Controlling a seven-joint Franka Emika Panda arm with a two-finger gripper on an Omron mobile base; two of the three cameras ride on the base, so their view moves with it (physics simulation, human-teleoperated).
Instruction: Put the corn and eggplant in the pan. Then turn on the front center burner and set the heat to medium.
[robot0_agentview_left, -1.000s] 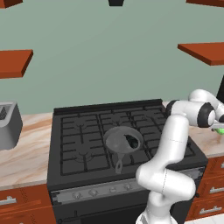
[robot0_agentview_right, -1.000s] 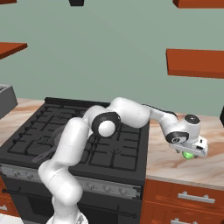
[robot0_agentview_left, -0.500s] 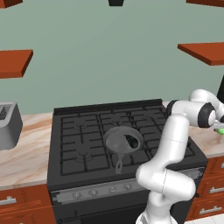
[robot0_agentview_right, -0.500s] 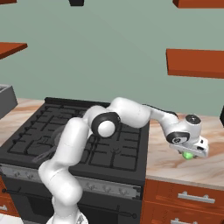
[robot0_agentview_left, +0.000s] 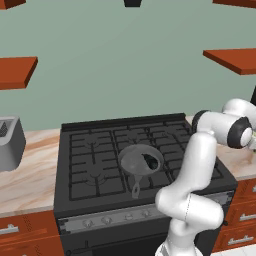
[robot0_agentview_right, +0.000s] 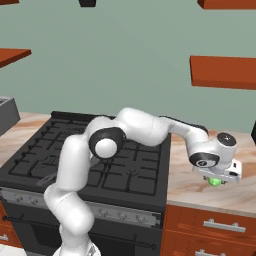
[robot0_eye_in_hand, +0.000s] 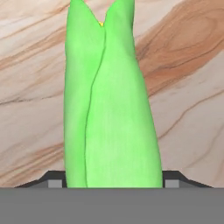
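- Marble table (robot0_agentview_right: 200, 187) right of the stove carries the corn (robot0_eye_in_hand: 109, 100), lying flat, bare stone on both sides.
- Gripper (robot0_eye_in_hand: 109, 181): 2 fingers (robot0_eye_in_hand: 54, 181) clamped against the corn's flanks.
- Pan (robot0_agentview_left: 140, 161) on the front center burner (robot0_agentview_left: 142, 172), eggplant (robot0_agentview_left: 149, 161) inside.

a grey toaster (robot0_agentview_left: 10, 142) sits on the marble counter (robot0_agentview_left: 30, 175), left of the stove.
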